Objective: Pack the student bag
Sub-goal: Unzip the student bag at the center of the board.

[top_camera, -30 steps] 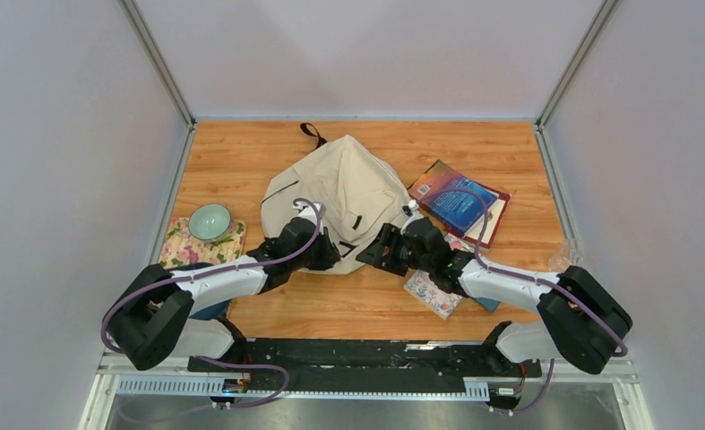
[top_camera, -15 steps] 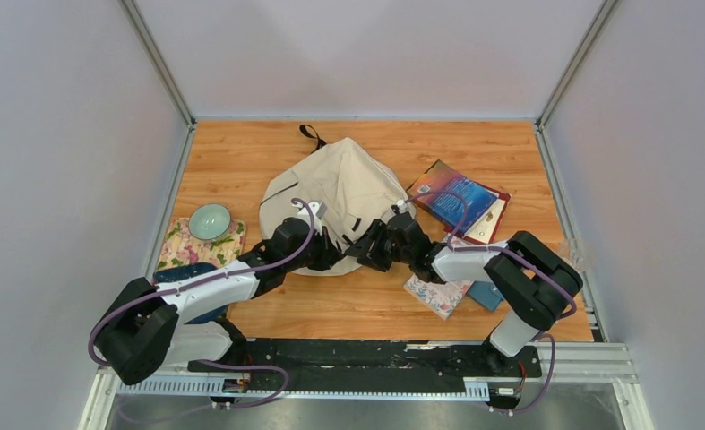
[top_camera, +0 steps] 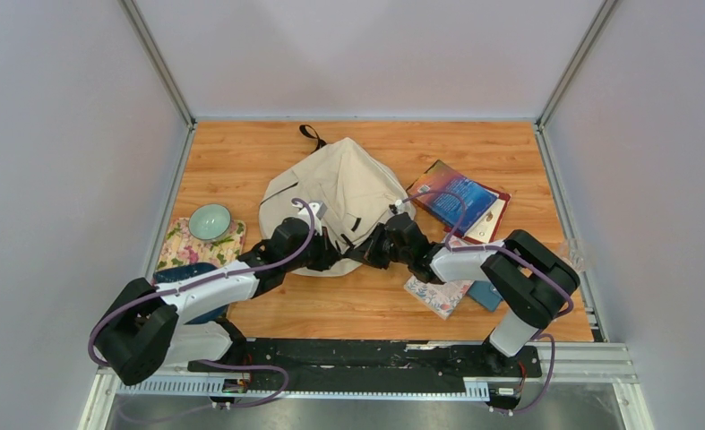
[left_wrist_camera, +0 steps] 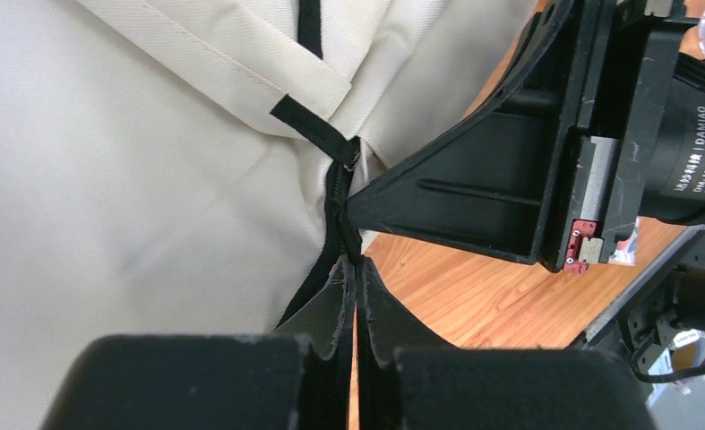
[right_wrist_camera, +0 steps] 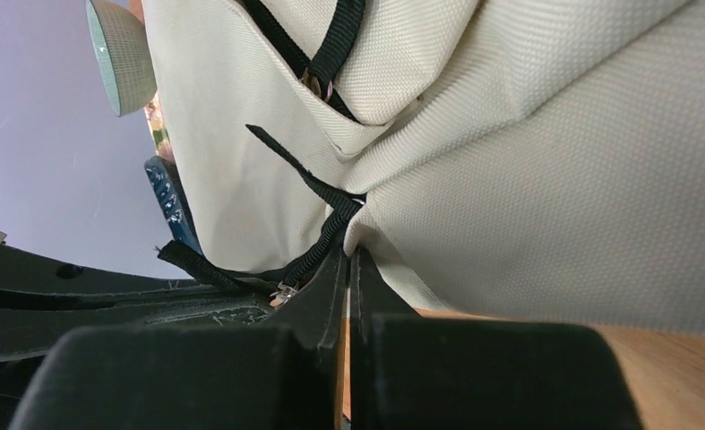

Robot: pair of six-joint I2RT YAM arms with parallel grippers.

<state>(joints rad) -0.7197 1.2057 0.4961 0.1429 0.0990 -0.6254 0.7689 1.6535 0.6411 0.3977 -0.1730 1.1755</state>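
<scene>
The student bag (top_camera: 335,193), cream fabric with black straps, lies in the middle of the table. Both grippers meet at its near edge. My left gripper (top_camera: 337,253) (left_wrist_camera: 355,264) is shut on the black zipper tape (left_wrist_camera: 335,202) at the bag's edge (left_wrist_camera: 133,179). My right gripper (top_camera: 363,253) (right_wrist_camera: 349,253) is shut on the cream fabric corner (right_wrist_camera: 357,228) beside the zipper, just opposite the left one. The right gripper's black fingers (left_wrist_camera: 474,184) fill the left wrist view's upper right. A small metal zipper pull (right_wrist_camera: 286,291) sits left of the right fingertips.
Stacked books (top_camera: 460,202) lie right of the bag. A floral notebook (top_camera: 436,294) and a blue item (top_camera: 487,296) lie under the right arm. At the left, a pale green bowl (top_camera: 210,221) (right_wrist_camera: 120,54) stands on a floral mat (top_camera: 187,246).
My right gripper swung left to the bag's near edge and closed there on the fabric. The left gripper stayed shut and shifted slightly.
</scene>
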